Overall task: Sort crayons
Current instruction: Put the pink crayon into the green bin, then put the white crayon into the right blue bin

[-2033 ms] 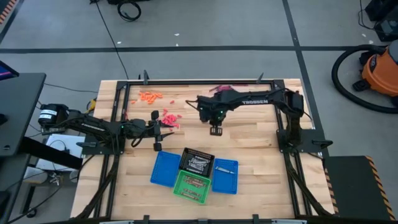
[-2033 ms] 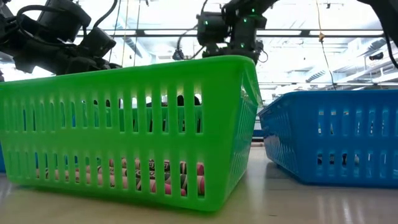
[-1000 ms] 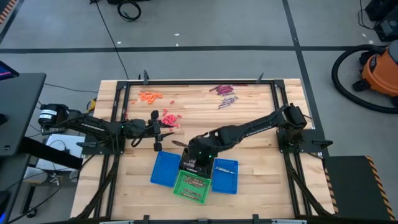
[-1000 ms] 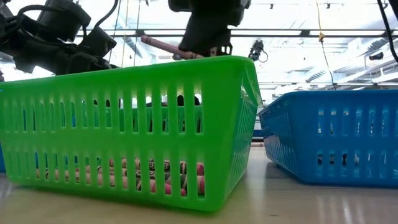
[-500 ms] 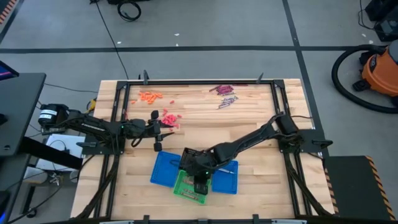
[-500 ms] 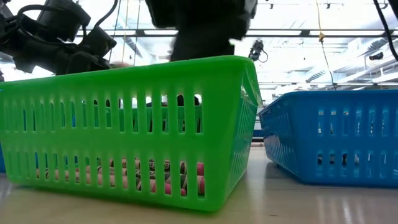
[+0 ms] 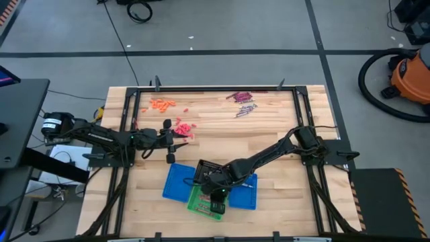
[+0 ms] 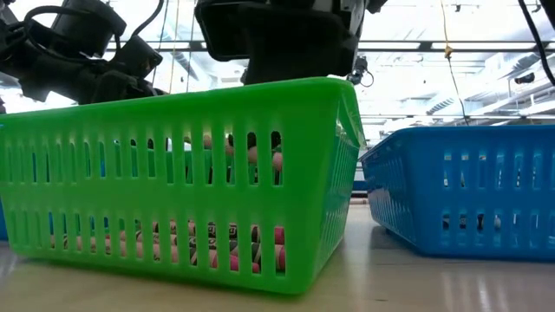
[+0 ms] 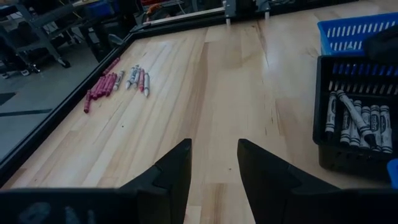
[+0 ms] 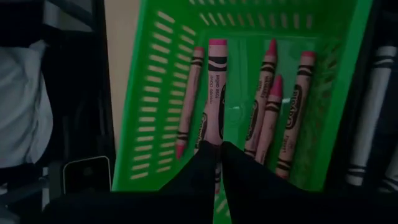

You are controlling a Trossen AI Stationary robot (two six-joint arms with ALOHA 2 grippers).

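My right gripper [image 10: 219, 148] hangs over the green basket [image 7: 201, 204], which stands at the table's near side, and is shut on a dark pink crayon [image 10: 215, 93]. Several more pink crayons [image 10: 277, 112] lie on the basket's floor. In the low view the gripper body [image 8: 277, 39] stands above the green rim [image 8: 173, 95]. The held crayon [image 8: 251, 156] shows through the slits at mid height. My left gripper [image 9: 214, 165] waits open above bare wood at the table's left [image 7: 168, 142]. Loose crayons lie in far piles: orange [image 7: 161, 103], red [image 7: 183, 128], maroon and grey [image 7: 242, 102]. My right gripper pinches the dark pink crayon near its middle between its two fingertips, with only a thin slit between them. The fingers slant down into the basket from above. The crayon points on ahead of them, its tip [image 10: 216, 43] clear of the crayons below.
A black basket [image 7: 211, 172] of silvery-grey crayons [image 9: 357, 121] stands just behind the green one. A blue basket stands on either side, one left [image 7: 176, 183] and one right [image 7: 245, 191]. A black frame rail [image 7: 215, 88] runs along the far edge. Bare wood lies between the baskets and the far piles.
My right gripper has gone toward the table's near edge and down, from above the black basket to over the green one. The crayon went with it: it stuck out above the green rim then and now sits inside the basket walls.
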